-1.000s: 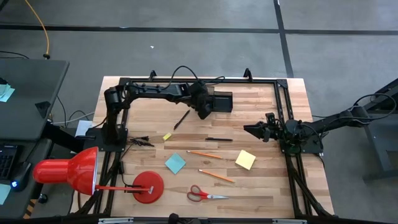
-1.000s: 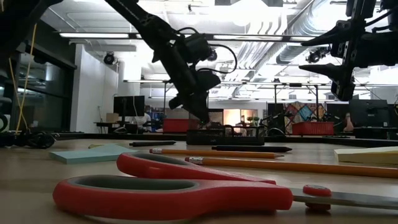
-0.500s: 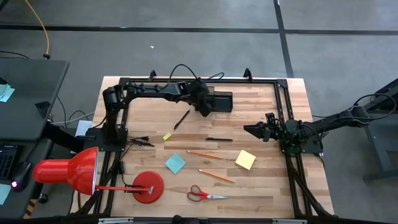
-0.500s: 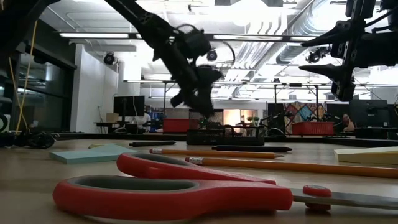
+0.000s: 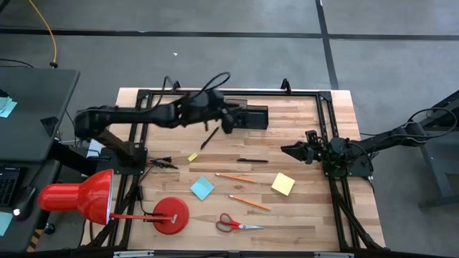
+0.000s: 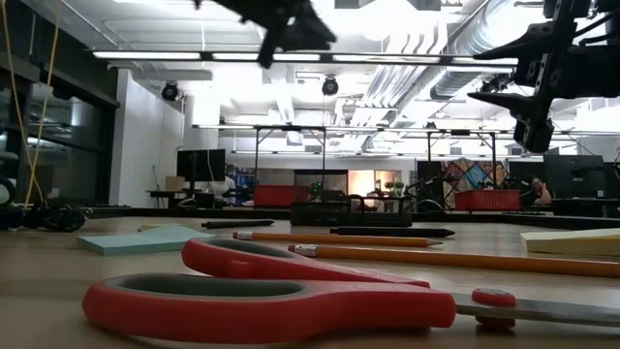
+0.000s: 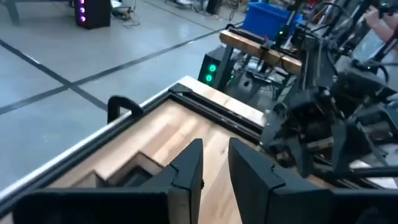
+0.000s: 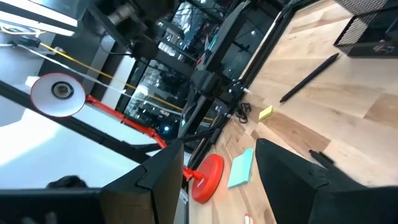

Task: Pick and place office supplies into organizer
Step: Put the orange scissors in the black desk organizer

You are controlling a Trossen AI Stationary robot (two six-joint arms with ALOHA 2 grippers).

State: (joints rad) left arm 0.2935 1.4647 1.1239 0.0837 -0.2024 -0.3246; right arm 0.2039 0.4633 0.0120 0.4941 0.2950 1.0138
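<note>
The black organizer [image 5: 252, 117] stands at the table's far middle. My left gripper [image 5: 229, 122] hangs high beside its left end, pointing nearly level; in its wrist view the left gripper [image 7: 215, 167] is open with nothing between its fingers. One black pen [image 5: 209, 137] lies just below it, another black pen [image 5: 252, 160] mid-table. A tiny yellow block [image 5: 192, 156], a blue pad [image 5: 201, 188], a yellow pad [image 5: 282, 183], two orange pencils [image 5: 235, 178] [image 5: 249, 203] and red-handled scissors [image 5: 239, 226] lie flat on the wood. My right gripper [image 5: 290, 149] waits open at the right.
A red desk lamp [image 5: 79, 197] with a round base [image 5: 171, 215] stands at the near left corner. A black metal frame [image 5: 326, 122] runs along the table's edges. Cables [image 5: 161, 164] lie by the left arm's base. Bare wood lies between organizer and right arm.
My left gripper has risen high from beside the organizer and drawn back a little toward the table's left edge. It has tipped up from slanting downward to nearly level. The supplies on the table lie where they were.
</note>
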